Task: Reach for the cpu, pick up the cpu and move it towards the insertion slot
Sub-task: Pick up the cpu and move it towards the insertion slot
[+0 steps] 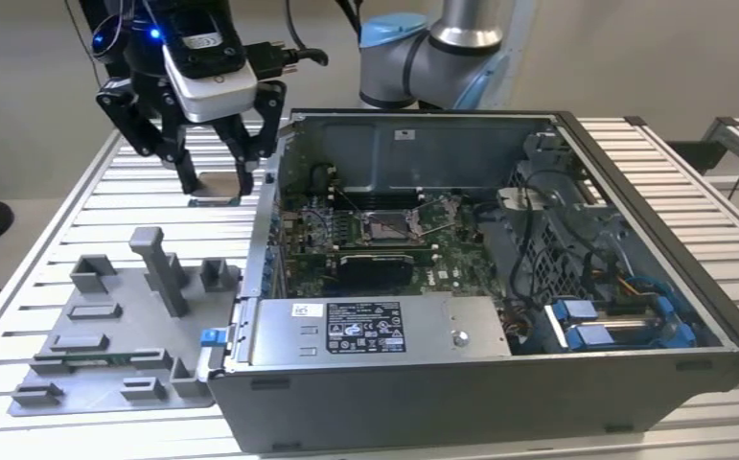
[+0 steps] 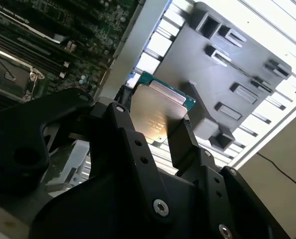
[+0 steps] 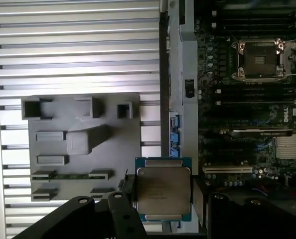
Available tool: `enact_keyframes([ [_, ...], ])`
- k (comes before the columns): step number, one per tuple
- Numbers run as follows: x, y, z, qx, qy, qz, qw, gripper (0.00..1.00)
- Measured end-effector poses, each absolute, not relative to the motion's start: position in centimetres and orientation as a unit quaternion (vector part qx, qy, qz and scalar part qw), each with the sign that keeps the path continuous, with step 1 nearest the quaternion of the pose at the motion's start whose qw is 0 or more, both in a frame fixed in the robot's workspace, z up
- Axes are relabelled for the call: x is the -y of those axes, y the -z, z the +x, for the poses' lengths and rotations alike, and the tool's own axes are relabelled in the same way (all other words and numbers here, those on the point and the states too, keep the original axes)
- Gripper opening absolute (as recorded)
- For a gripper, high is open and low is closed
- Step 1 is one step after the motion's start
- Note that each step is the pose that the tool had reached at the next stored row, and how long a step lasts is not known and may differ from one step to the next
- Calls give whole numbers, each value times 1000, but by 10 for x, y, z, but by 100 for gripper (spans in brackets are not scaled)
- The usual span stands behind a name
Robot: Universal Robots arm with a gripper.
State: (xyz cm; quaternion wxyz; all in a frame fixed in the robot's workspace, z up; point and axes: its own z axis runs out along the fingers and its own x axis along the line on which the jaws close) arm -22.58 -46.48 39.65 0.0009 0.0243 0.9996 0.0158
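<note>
The cpu (image 1: 219,191), a flat square chip with a pale silvery top, hangs in the air above the slatted table, just outside the open computer case's wall on the exterior view's left. My gripper (image 1: 219,184) is shut on the cpu, one black finger on each side. Both wrist views show the cpu (image 2: 160,112) (image 3: 163,189) clamped between the fingers (image 2: 180,142) (image 3: 198,199). The insertion slot (image 1: 388,228) (image 2: 11,77) (image 3: 261,59), a metal-framed socket on the green motherboard, lies inside the case, apart from the cpu.
A grey plastic tray (image 1: 101,335) (image 3: 83,144) with upright blocks lies on the table at the exterior view's left. The case wall (image 1: 266,220) stands between the gripper and the motherboard. A metal power supply box (image 1: 369,331) and cables (image 1: 561,278) fill the case's near and right parts.
</note>
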Motion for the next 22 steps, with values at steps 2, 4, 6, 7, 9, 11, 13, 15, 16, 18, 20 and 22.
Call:
enact_keyframes([
  [2,465,-396,-222,-1000,-16,24,1,0],
  [4,465,-397,-218,-1000,-16,24,1,0],
  [6,465,-396,-214,-1000,-16,24,1,0],
  [7,465,-396,-212,-1000,-16,24,1,0],
  [9,465,-396,-209,-1000,-16,24,1,0],
  [11,465,-397,-205,-1000,-16,24,1,0],
  [13,465,-396,-202,-1000,-16,24,1,0],
  [15,465,-396,-199,-1000,-16,24,1,0],
  [16,465,-396,-198,-1000,-16,24,1,0],
  [18,465,-396,-196,-1000,-16,24,1,0],
  [20,465,-396,-195,-1000,-16,24,1,0],
  [22,465,-396,-195,-1000,-16,24,1,0],
])
